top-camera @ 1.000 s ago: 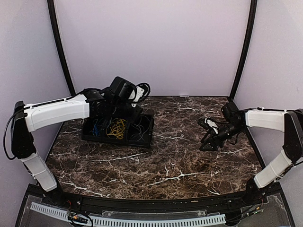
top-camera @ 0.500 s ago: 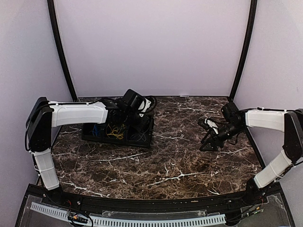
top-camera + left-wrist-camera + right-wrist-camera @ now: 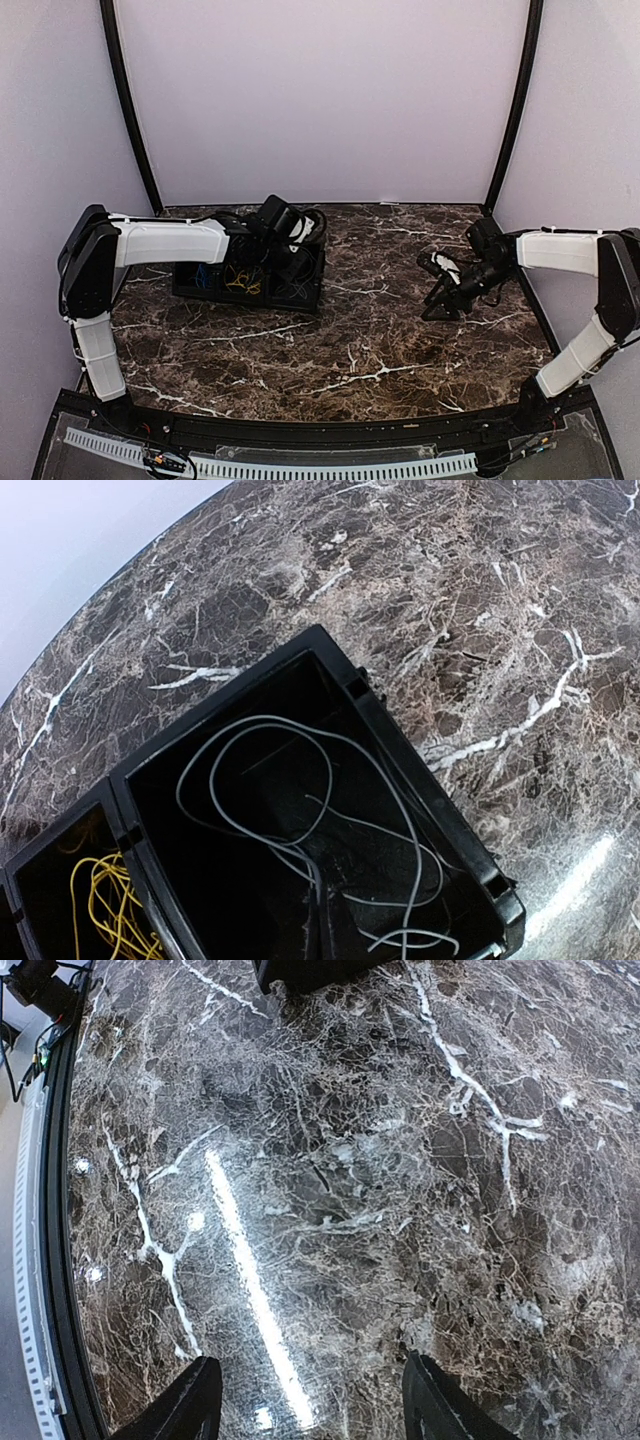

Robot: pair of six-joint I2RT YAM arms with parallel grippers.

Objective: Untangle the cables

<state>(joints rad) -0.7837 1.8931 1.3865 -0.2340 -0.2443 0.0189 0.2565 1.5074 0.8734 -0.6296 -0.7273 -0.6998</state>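
A black plastic three-compartment tray (image 3: 305,298) is set near the rear left corner of the dark marbled bench (image 3: 380,350). A thin yellow cable (image 3: 245,280) is coiled in its middle compartment, a thin blue cable (image 3: 204,275) is seen in the left one, and a thin dark cable (image 3: 300,810), grey in the wrist view, is loosely looped in the right one. The left tool (image 3: 290,252) is closed above the right compartment; whether any cable is gripped cannot be told. The right tool (image 3: 310,1360) is spread wide just above the bench near its right edge, well apart from the tray.
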